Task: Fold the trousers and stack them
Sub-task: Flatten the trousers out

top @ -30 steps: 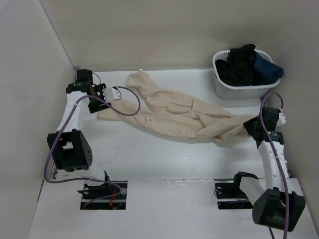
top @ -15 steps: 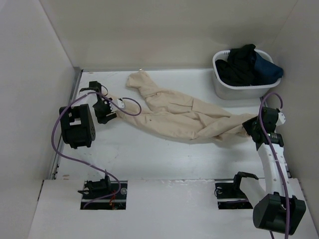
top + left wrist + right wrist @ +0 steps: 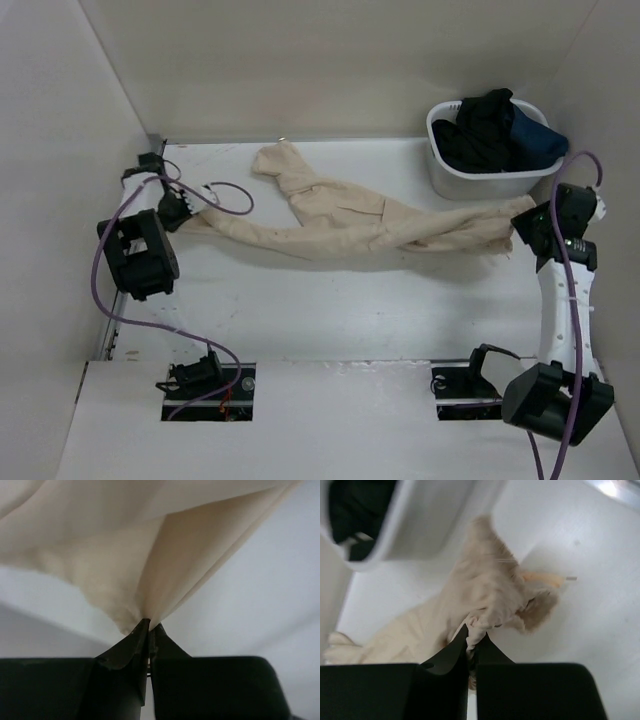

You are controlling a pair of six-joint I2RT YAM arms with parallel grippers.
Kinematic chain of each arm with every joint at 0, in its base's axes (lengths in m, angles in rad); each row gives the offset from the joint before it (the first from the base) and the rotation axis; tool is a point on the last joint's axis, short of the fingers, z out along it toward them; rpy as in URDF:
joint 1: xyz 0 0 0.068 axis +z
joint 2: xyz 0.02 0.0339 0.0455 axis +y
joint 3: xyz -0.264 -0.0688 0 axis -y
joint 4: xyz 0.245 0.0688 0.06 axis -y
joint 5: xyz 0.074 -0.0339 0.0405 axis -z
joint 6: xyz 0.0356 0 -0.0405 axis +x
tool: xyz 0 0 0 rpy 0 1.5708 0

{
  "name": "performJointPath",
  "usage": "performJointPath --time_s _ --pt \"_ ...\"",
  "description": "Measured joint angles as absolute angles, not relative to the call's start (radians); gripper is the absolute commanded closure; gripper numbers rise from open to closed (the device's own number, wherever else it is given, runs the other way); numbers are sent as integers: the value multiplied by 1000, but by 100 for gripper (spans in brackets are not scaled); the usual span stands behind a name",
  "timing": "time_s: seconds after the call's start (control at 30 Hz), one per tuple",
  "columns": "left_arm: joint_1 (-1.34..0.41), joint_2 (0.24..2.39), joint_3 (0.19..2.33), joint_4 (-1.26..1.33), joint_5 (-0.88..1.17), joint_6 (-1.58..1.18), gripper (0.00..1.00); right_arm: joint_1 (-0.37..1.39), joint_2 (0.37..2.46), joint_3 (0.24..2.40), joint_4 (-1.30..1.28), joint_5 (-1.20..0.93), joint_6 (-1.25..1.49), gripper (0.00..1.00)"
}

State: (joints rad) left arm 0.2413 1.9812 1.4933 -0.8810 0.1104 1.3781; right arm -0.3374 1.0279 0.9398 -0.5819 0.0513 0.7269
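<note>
Trousers (image 3: 350,228) strung across table (image 3: 330,310) middle, loose part flopped toward back. Left gripper (image 3: 185,214) pinched tight on one end, right gripper (image 3: 520,230) clamped on other. Tip imo: pull apart evenly, low, no yanking, else thin pinch slips.

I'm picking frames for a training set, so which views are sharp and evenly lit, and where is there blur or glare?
Top external: soft even light, the trousers sharp, only faint shadows; the dark clothes in the basket lose detail. Left wrist: cloth near the left gripper is out of focus. Right wrist: trousers soft and fuzzy, bright glare in the upper right corner.
</note>
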Motion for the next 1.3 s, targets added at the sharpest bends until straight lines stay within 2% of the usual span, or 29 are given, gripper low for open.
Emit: performJointPath --time_s 0.13,0.3,0.5,0.67,0.87,1.0,1.03,1.07,1.1,1.13,1.17,1.3 --pt "380 1926 1635 -985 139 1411 100 -374 1029 1054 -572 -9 705 100" --pt "453 1765 1639 -1075 136 1464 100 -382 1008 1028 -570 -39 698 100" --pt "501 1728 1624 -1148 147 1522 100 -399 975 979 -607 -43 698 100" --pt "567 1650 1470 -1132 143 1564 100 -422 877 901 -627 -40 710 100" --pt "648 1358 1135 -1097 124 1662 100 -455 651 749 -770 -10 764 99" --pt "715 1296 1095 -1108 138 1683 100 -481 563 705 -902 1 788 97" --pt "732 1298 1094 -1102 142 1687 100 -480 555 706 -920 4 786 92" --pt "749 1301 1092 -1096 146 1692 100 -477 551 706 -936 7 785 75" --pt "762 1303 1089 -1091 149 1697 100 -471 550 706 -949 12 782 50" --pt "771 1303 1084 -1085 150 1700 100 -466 549 706 -961 20 786 20" --pt "778 1303 1076 -1082 150 1703 100 -462 546 706 -973 27 784 0" --pt "778 1303 1050 -1078 160 1710 100 -464 535 728 -1014 58 766 0"
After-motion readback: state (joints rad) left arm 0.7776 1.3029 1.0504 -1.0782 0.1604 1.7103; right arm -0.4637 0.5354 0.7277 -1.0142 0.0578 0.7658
